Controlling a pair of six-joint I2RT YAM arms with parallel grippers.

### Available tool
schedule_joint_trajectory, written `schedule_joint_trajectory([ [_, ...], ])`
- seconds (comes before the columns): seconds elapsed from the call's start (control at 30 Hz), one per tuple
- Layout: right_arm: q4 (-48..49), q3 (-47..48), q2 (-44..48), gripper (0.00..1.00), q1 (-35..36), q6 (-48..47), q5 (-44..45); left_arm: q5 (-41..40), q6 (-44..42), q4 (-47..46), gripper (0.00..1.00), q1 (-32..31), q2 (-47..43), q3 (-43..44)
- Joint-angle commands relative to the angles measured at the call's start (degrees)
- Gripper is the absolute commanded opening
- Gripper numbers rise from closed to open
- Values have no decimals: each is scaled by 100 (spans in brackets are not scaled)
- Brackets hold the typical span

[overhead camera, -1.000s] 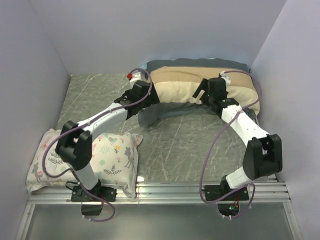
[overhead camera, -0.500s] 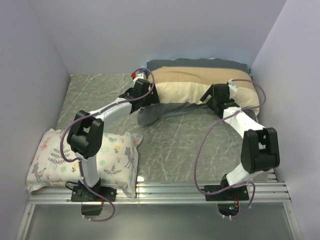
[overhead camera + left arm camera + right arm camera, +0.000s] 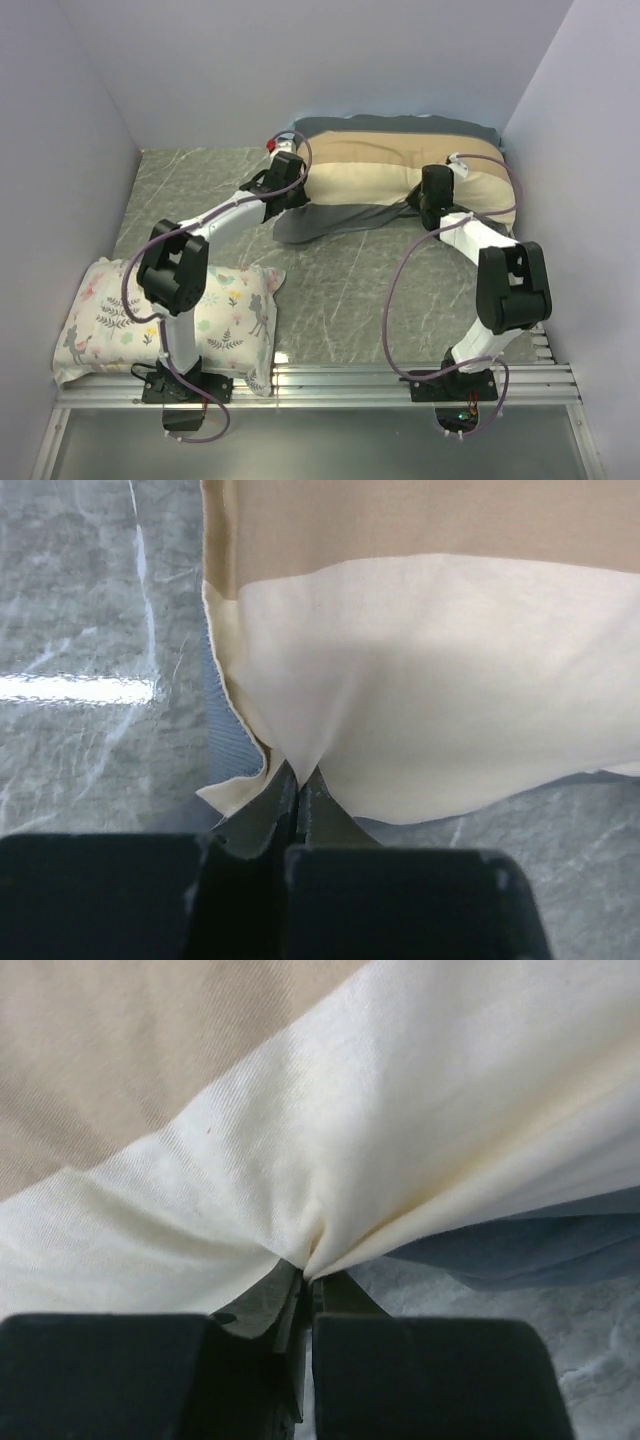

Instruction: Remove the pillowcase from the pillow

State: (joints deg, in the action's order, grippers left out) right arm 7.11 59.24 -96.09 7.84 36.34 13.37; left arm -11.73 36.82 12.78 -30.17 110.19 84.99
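Observation:
The pillowcase (image 3: 400, 165), with tan and cream bands on top and a slate-blue edge, lies stuffed at the back of the table. A slate-blue flap (image 3: 320, 222) spills forward from it. The pillow is hidden inside. My left gripper (image 3: 296, 196) is shut on a pinch of the cream cloth near the case's left front corner; in the left wrist view the fabric (image 3: 430, 680) puckers into the gripper (image 3: 298, 776). My right gripper (image 3: 426, 204) is shut on cream cloth at the front right, where the fabric (image 3: 300, 1130) gathers into the gripper (image 3: 306, 1276).
A floral-and-deer printed pillow (image 3: 170, 320) sits at the near left beside the left arm's base. Lilac walls close in the back, left and right. A metal rail (image 3: 330, 382) runs along the near edge. The marble-patterned table top (image 3: 350, 280) lies between the arms.
Both grippers were open and are now shut on the cream cloth. Both arms have come down toward the case.

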Motion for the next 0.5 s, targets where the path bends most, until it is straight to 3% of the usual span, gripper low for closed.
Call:
schedule_joint_trajectory([
  [0.0,-8,281,854,0,-10,-232,325,-391,-166,312,0,64,-858,158],
  [0.27,-1581,894,3154,0,227,-513,35,-418,-271,813,0,-207,-2421,360],
  [0.37,-2046,1552,3430,0,280,-671,-106,-445,-263,1104,0,-261,-2669,685],
  [0.47,-2407,2169,2958,0,280,-803,-228,-559,-228,1394,8,-191,-2434,1097],
])
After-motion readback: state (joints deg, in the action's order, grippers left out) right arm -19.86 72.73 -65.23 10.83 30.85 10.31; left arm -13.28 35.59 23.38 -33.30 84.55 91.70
